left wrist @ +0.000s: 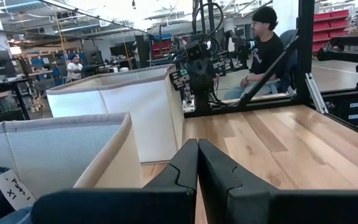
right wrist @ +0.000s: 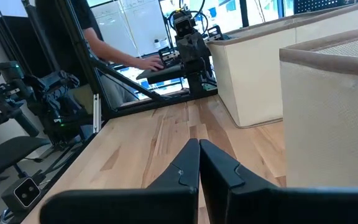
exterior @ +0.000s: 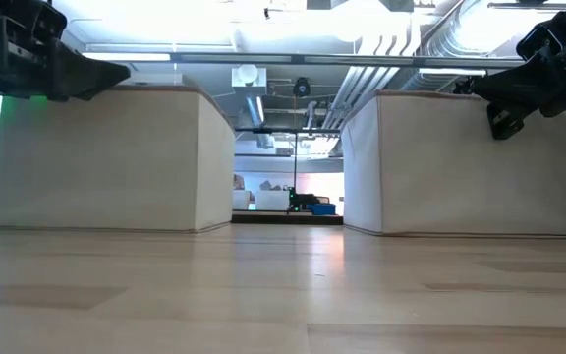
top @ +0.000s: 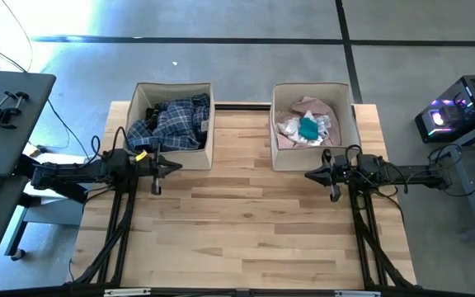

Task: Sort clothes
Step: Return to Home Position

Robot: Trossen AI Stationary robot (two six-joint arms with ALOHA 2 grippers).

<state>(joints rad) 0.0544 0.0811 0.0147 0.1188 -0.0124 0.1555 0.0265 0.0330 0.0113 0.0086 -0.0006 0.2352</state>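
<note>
The clothes lie in two beige fabric boxes at the table's far side. The left box point(top: 174, 124) holds a blue-white plaid shirt point(top: 178, 122) and a dark garment point(top: 150, 110). The right box point(top: 312, 124) holds a pale pink shirt point(top: 302, 106), white pieces and a teal sock point(top: 308, 128). My left gripper point(top: 177, 167) is shut and empty just in front of the left box, above the table. My right gripper point(top: 309, 174) is shut and empty just in front of the right box. Both point toward the table's middle.
The wooden table point(top: 254, 231) in front of the boxes is bare. A gap point(exterior: 288, 197) lies between the two boxes. People sit and stand in the room beyond the table's sides point(left wrist: 267, 37). A grey desk point(top: 7, 124) stands left of the table.
</note>
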